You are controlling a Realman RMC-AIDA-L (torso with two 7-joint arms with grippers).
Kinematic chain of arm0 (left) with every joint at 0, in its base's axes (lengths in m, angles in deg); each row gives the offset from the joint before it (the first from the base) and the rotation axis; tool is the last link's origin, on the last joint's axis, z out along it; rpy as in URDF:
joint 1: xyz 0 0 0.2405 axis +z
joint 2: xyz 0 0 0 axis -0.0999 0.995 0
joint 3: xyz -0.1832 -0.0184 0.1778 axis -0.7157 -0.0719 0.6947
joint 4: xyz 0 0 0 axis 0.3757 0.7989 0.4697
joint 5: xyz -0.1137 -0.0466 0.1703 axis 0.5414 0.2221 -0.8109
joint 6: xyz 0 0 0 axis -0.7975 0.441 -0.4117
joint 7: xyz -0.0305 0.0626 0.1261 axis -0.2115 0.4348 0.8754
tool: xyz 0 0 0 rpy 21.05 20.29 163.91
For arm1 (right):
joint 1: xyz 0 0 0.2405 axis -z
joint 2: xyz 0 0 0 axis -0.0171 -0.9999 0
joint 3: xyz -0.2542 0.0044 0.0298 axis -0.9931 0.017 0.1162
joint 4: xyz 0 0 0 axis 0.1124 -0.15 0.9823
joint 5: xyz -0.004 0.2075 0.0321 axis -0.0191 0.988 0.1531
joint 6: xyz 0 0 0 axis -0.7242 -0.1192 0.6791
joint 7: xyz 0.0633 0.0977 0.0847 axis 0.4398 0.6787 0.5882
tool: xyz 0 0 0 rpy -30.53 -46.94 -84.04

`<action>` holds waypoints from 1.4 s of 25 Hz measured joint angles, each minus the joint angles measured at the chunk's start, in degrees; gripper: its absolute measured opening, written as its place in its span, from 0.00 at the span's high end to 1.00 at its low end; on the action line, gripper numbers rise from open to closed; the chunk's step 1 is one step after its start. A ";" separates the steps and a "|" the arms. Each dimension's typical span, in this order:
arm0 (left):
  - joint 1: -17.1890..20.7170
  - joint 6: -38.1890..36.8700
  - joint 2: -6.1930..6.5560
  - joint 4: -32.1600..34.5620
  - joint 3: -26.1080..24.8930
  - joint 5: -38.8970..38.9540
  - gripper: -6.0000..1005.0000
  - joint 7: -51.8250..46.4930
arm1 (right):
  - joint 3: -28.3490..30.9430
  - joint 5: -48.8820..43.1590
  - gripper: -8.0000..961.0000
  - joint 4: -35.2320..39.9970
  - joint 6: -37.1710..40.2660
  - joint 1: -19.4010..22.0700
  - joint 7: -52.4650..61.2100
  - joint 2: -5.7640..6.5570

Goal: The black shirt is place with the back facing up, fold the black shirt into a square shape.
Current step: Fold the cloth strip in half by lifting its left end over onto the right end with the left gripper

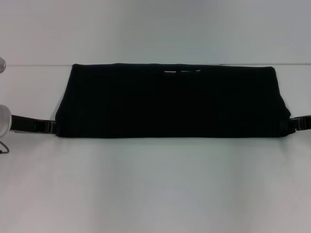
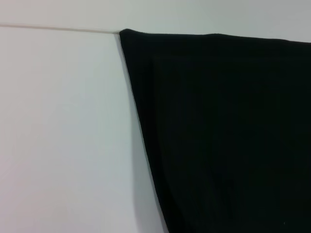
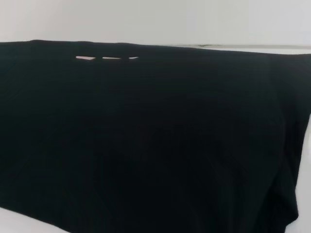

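Both hands, left and right, meet the black shirt's near corners; grip unclear.

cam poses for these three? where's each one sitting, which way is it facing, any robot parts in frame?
Head: high, looking forward and down at the large plain black soft-fabric shirt on the white table; left pincer and right pincer at its near corners.
Left wrist: low, facing one shirt corner; no robot parts.
Right wrist: low, looking across the shirt; no robot parts.
Shared: head and right wrist show the pale slits.
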 joint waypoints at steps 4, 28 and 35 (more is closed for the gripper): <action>0.00 0.02 0.00 0.03 -0.03 0.00 0.99 0.00 | 0.16 0.02 0.78 0.03 0.17 0.04 -0.02 0.18; 1.40 -2.79 -0.26 2.06 -0.46 0.04 0.99 -0.10 | 0.86 2.47 0.98 0.20 1.72 2.28 -1.30 2.21; 3.37 -4.70 -0.50 4.20 -0.51 0.75 0.99 -0.08 | 1.51 4.91 0.98 0.25 5.11 4.08 -3.69 2.99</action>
